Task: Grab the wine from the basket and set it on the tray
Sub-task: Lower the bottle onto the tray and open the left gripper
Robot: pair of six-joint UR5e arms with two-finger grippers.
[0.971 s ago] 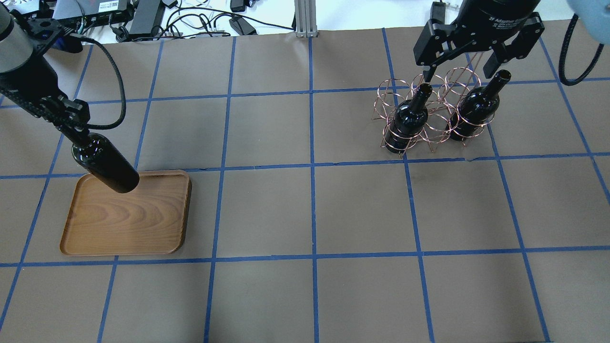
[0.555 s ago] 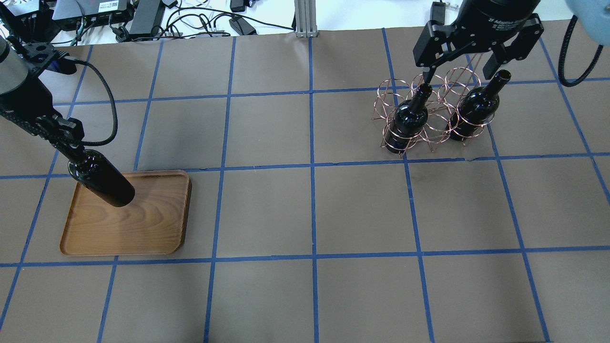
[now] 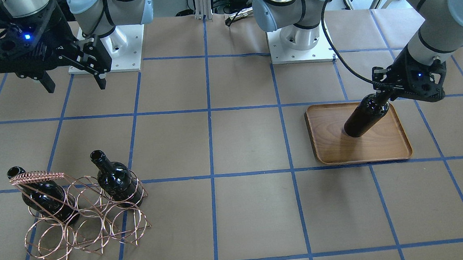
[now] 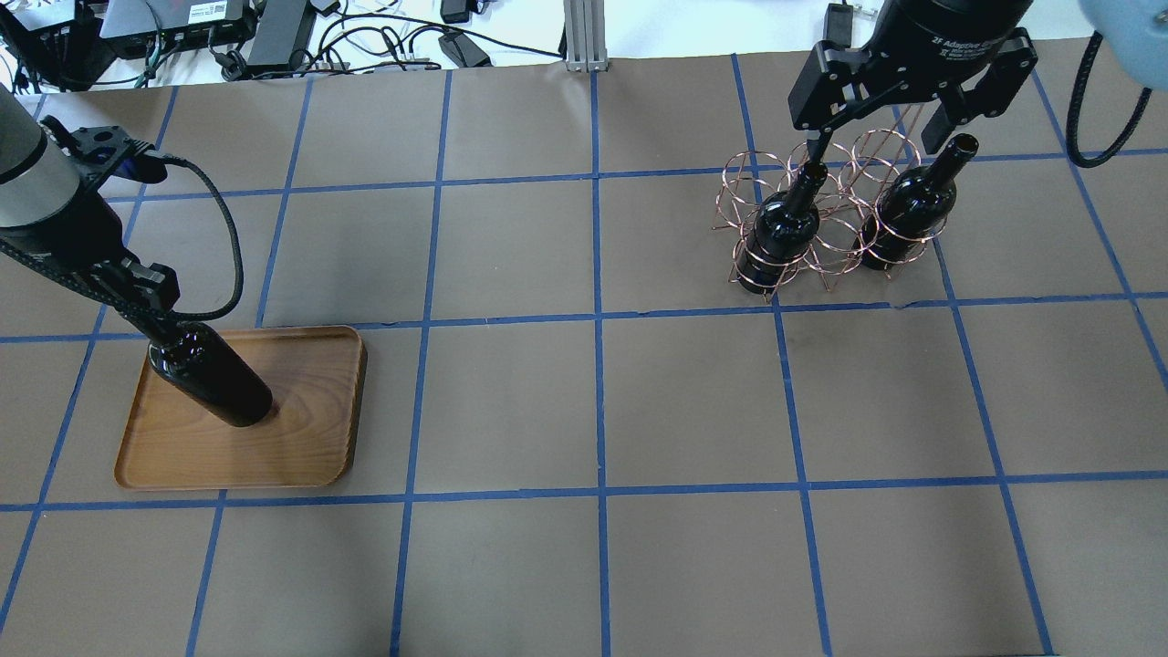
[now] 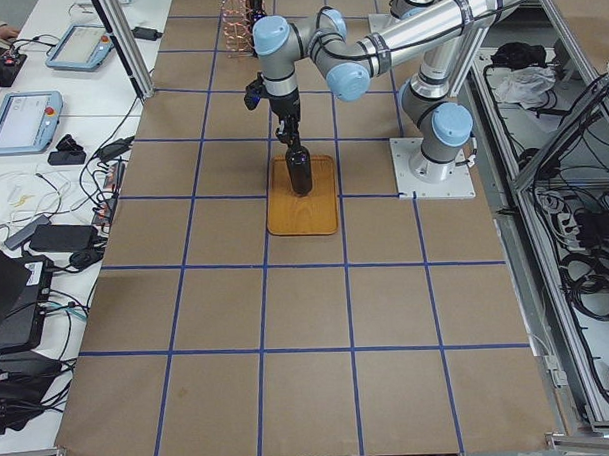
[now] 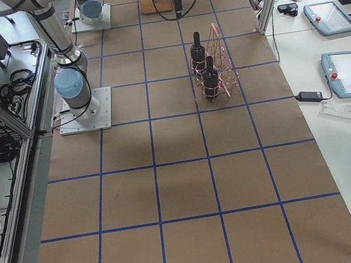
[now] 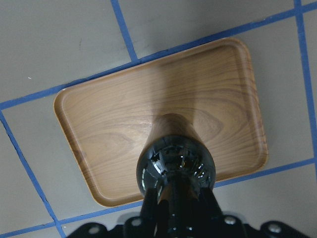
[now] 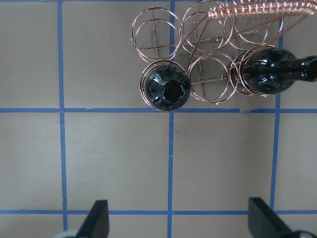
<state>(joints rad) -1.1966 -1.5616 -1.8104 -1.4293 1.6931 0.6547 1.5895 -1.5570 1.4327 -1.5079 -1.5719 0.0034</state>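
My left gripper is shut on the neck of a near-black wine bottle. It holds the bottle slightly tilted, with its base at or just above the left half of the brown wooden tray. The left wrist view shows the bottle over the tray. Two more bottles stand in the copper wire basket. My right gripper is open and empty above the basket. The right wrist view shows the basket and both bottles.
Brown paper with a blue tape grid covers the table. Cables and power bricks lie along the far edge. The robot bases stand along the opposite edge.
My left gripper has lowered the bottle and moved it toward the tray's middle; the bottle now stands closer to the tray. The right gripper has barely moved.
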